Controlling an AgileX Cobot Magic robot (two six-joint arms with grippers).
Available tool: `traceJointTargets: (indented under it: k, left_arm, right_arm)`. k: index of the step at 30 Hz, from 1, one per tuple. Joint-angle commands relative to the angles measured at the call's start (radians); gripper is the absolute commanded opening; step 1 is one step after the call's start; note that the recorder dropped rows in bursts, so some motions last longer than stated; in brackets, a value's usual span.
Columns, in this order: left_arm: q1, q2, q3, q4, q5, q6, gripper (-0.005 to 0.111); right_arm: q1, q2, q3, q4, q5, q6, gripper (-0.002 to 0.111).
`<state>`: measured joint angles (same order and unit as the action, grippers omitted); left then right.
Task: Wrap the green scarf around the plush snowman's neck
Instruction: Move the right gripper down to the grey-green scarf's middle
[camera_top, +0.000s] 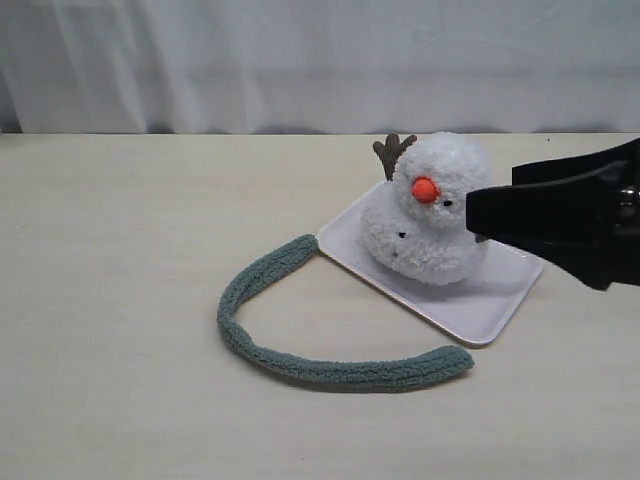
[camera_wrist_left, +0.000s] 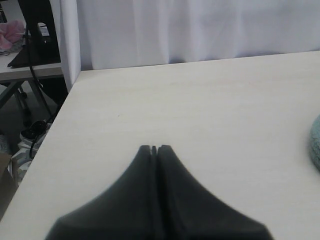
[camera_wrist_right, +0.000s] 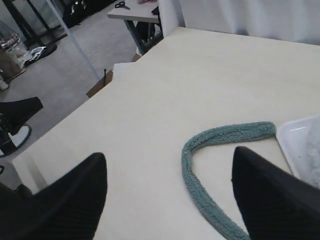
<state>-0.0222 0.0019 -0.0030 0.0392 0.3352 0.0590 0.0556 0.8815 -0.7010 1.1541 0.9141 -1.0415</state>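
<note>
- Exterior view:
  - Plush snowman (camera_top: 425, 215) sits upright on white tray (camera_top: 490, 315), probably staged there so its neck crease is reachable. Its orange nose faces roughly 6 o'clock, toward the camera.
  - Green scarf (camera_top: 300, 350) lies flat on the table (camera_top: 120, 300) at about 7 o'clock from the snowman and is not wrapped yet.
  - The scarf forms a C open toward 3 o'clock. One end touches the tray's 9 o'clock corner. The lower leg's long axis runs roughly 9-to-3.
  - Right gripper (camera_top: 478, 214) hangs at 3 o'clock, just beside the snowman's head. Finger gap is unreadable from here.
- Left wrist view:
  - Left gripper (camera_wrist_left: 154, 148) has its fingers pressed together and holds nothing.
  - It sits over bare table, likely parked clear. Only a sliver of scarf shows at the frame edge.
- Right wrist view:
  - The fingers are wide apart and empty.
  - The scarf's bend lies between them below, but the gripper is high above the table, not lined up for a pick.
</note>
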Motion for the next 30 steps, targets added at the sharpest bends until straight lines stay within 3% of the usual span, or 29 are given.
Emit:
traceJointTargets:
  k: [1, 3, 4, 5, 9, 11, 15, 19, 23, 30]
  left_arm:
    - [0.004, -0.002, 0.003, 0.001, -0.013, 0.004, 0.0]
    - [0.004, -0.002, 0.003, 0.001, -0.013, 0.004, 0.0]
    - [0.004, -0.002, 0.003, 0.001, -0.013, 0.004, 0.0]
    - [0.004, -0.002, 0.003, 0.001, -0.013, 0.004, 0.0]
    - [0.004, -0.002, 0.003, 0.001, -0.013, 0.004, 0.0]
    - [0.004, -0.002, 0.003, 0.001, -0.013, 0.004, 0.0]
    - [0.004, -0.002, 0.003, 0.001, -0.013, 0.004, 0.0]
    - [0.004, -0.002, 0.003, 0.001, -0.013, 0.004, 0.0]
    - [0.004, -0.002, 0.003, 0.001, -0.013, 0.004, 0.0]
    - [0.004, -0.002, 0.003, 0.001, -0.011, 0.004, 0.0]
  right_arm:
    - [0.116, 0.063, -0.011, -0.06, -0.239, -0.027, 0.066]
    - [0.297, 0.143, -0.038, -0.297, -0.449, 0.138, 0.066]
    - [0.341, 0.165, -0.042, -0.39, -0.502, 0.22, 0.066]
    - [0.412, 0.207, -0.044, -0.589, -0.59, 0.399, 0.066]
    - [0.558, 0.333, -0.049, -1.205, -0.692, 0.917, 0.065]
    - [0.606, 0.39, -0.075, -1.453, -0.692, 1.065, 0.06]
    - [0.621, 0.445, -0.148, -1.734, -0.587, 1.295, 0.059]
    - [0.622, 0.501, -0.271, -2.06, -0.264, 1.662, 0.059]
    - [0.622, 0.528, -0.364, -2.024, -0.07, 1.726, 0.059]
    - [0.622, 0.565, -0.499, -1.443, -0.07, 1.349, 0.059]
